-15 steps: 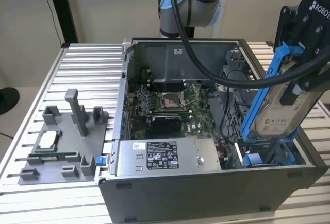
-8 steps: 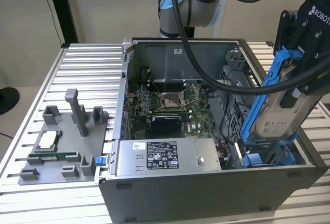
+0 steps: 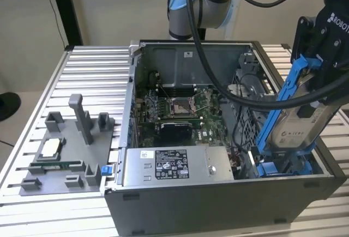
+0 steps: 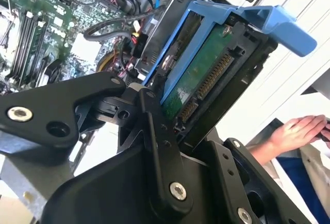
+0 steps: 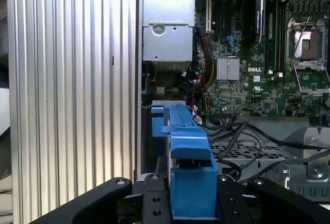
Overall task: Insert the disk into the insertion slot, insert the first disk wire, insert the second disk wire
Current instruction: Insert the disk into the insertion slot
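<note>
Black jaws clamped on the disk point(image 3: 301, 121) — flat silver slab, blue plastic carrier point(image 5: 192, 183), tilted above insertion slot point(image 3: 283, 167).

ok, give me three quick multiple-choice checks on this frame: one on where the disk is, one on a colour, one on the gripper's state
1. Where is the disk?
A. flat on the power supply
B. tilted over the insertion slot, at the exterior view's right of the case
C. on the grey fixture outside the case

2. What colour is the disk's carrier frame?
A. red
B. blue
C. yellow

3. What is the gripper doing?
A. open, away from the case
B. shut on a cable
C. shut on the disk

Answers:
1 B, its upper end sticks up above the case rim in the exterior view.
2 B, it is bright blue in both wrist views.
3 C, the fingers clamp the disk's end in the second wrist view.
</note>
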Tool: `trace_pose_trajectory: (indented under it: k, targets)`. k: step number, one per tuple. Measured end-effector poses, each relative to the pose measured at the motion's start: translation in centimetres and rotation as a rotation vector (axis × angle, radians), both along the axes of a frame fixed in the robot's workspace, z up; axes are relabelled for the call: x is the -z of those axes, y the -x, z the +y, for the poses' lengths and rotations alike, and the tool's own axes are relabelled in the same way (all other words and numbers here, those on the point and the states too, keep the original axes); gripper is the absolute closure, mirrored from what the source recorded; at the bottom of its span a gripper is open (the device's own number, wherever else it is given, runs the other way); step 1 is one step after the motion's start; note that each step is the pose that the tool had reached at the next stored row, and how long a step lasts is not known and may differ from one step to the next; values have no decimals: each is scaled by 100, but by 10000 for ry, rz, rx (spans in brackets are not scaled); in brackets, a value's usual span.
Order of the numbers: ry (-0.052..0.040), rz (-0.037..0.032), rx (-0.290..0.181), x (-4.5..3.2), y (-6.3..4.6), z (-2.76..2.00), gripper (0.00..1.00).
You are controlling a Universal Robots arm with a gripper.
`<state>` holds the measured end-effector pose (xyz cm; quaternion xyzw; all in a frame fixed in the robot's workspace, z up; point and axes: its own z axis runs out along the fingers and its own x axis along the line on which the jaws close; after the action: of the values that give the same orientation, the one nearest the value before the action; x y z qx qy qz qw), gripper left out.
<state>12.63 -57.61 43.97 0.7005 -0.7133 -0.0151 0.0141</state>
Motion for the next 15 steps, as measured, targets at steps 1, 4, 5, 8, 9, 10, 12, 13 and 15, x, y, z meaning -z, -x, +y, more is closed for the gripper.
trace_pose_trajectory:
  k: [1, 4, 5, 8, 9, 10, 12, 13, 15]
  targets:
    - [1, 0, 0, 10, -3, 0, 100]
    - [1, 0, 0, 35, -8, 0, 100]
    - [1, 0, 0, 43, -8, 0, 100]
    - [1, 0, 1, 47, -8, 0, 100]
    - [2, 0, 0, 47, -8, 0, 100]
    - [1, 0, 0, 49, -8, 0, 100]
    - [-4, -1, 0, 69, -8, 0, 100]
    - [-14, 0, 0, 85, -8, -1, 100]
    - [-39, -1, 1, 116, -8, 0, 100]
